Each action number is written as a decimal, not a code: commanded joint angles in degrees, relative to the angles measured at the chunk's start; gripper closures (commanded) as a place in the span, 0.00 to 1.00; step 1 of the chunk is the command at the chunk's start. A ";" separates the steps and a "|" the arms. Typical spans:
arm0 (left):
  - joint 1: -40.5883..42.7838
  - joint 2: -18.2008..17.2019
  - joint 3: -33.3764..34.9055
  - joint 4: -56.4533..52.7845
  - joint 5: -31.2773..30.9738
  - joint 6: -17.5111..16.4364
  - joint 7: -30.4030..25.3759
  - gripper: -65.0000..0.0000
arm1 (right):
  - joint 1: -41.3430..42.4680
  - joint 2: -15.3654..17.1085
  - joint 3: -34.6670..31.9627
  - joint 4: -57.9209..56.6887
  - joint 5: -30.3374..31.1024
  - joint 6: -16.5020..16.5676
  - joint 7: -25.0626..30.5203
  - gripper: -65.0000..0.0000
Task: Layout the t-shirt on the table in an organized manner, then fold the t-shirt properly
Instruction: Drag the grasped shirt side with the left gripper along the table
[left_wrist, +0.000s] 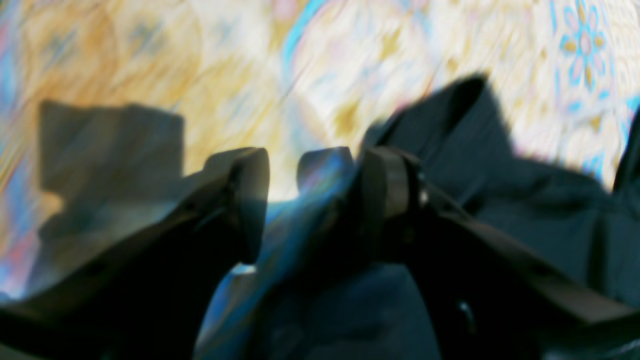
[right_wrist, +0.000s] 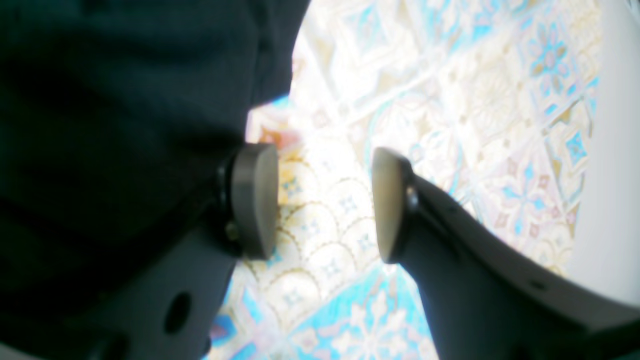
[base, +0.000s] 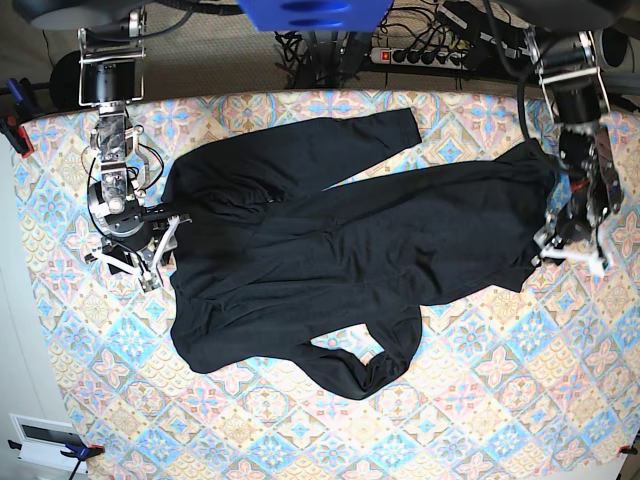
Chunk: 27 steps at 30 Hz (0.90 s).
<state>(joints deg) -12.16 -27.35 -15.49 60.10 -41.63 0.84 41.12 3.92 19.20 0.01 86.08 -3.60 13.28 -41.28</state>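
Note:
The black t-shirt (base: 330, 250) lies spread across the table (base: 480, 400), one long sleeve reaching to the back and the other curled at the front. My right gripper (base: 150, 250) sits at the shirt's left edge. In the right wrist view the gripper (right_wrist: 322, 200) is open, with bare cloth pattern between the jaws and the black fabric (right_wrist: 100, 100) behind the left finger. My left gripper (base: 572, 255) sits at the shirt's right end. In the blurred left wrist view its jaws (left_wrist: 317, 195) stand apart, with fabric (left_wrist: 540, 200) beside and under the right finger.
A power strip and cables (base: 420, 55) lie beyond the table's back edge. A white box (base: 45, 440) sits off the front-left corner. The table's pale edge (right_wrist: 615, 150) shows at the right of the right wrist view.

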 joint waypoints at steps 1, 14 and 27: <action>-1.86 -0.65 0.67 -0.45 -0.44 -0.36 -1.43 0.53 | 0.34 0.62 0.30 0.64 0.04 -0.22 0.53 0.56; -15.22 2.17 19.66 -18.29 -0.44 -0.36 -9.61 0.54 | 0.43 0.53 0.21 0.64 0.04 -0.22 0.09 0.56; -21.46 3.31 31.53 -19.44 -0.70 -0.36 -2.05 0.91 | 0.43 0.53 0.21 0.73 -0.05 -0.22 0.00 0.56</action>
<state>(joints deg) -32.97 -23.94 15.88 40.34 -41.80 0.82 37.01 3.33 18.90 -0.12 85.82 -3.60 13.32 -42.22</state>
